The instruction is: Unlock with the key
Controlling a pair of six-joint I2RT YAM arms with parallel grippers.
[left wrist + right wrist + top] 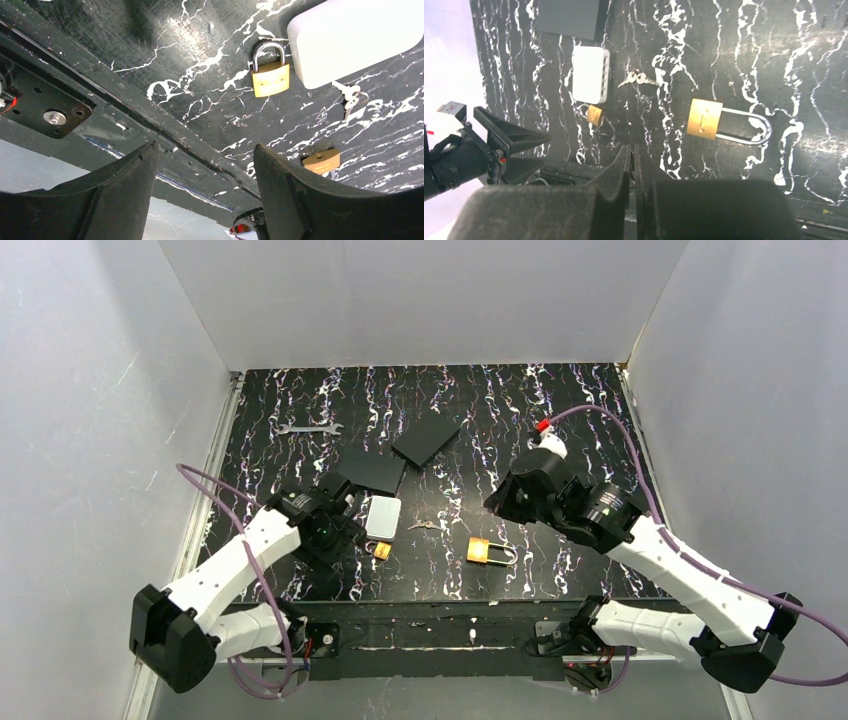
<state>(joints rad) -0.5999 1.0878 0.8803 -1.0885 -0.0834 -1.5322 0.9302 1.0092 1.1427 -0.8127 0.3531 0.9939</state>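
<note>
A bunch of small silver keys (424,525) lies on the black marbled table between the two padlocks. It also shows in the right wrist view (636,79) and the left wrist view (352,97). A larger brass padlock (487,552) with a long shackle lies to its right, shown in the right wrist view (706,119). A small brass padlock (381,550) lies by a white box (383,517), and shows in the left wrist view (270,75). My left gripper (340,535) is open and empty, left of the small padlock. My right gripper (500,505) is shut, above and behind the larger padlock.
A silver wrench (308,428) lies at the back left. Two dark flat plates (425,440) (370,470) lie behind the white box. The table's near edge and mounting rail (150,125) run close under the left gripper. White walls close in three sides.
</note>
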